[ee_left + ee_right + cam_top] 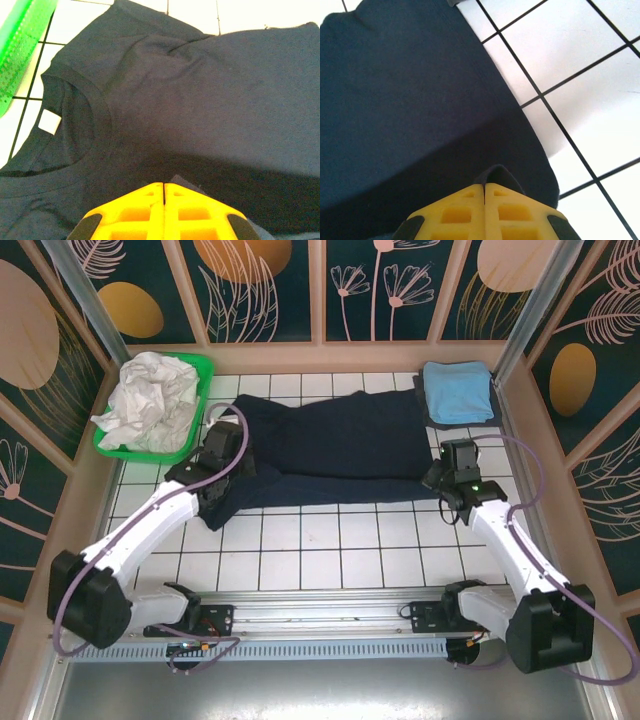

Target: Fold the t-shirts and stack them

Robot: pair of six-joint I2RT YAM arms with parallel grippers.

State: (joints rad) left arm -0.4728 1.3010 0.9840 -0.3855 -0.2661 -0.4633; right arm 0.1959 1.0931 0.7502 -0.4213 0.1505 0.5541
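Note:
A large dark navy t-shirt (335, 445) lies spread across the back of the tiled table, collar to the left. My left gripper (228, 455) sits at the collar end. In the left wrist view its yellow fingers (164, 186) are shut on a small pinch of navy cloth, with the collar and white tag (49, 121) just ahead. At the shirt's right edge, my right gripper (447, 472) is shut on a raised fold of navy fabric (497, 176). A folded light blue t-shirt (457, 392) rests at the back right. A crumpled white t-shirt (150, 400) lies in the basket.
The green plastic basket (200, 370) stands at the back left, close to my left gripper; its mesh wall (25, 40) shows in the left wrist view. Enclosure walls surround the table. Bare white tiles (320, 540) lie in front of the navy shirt.

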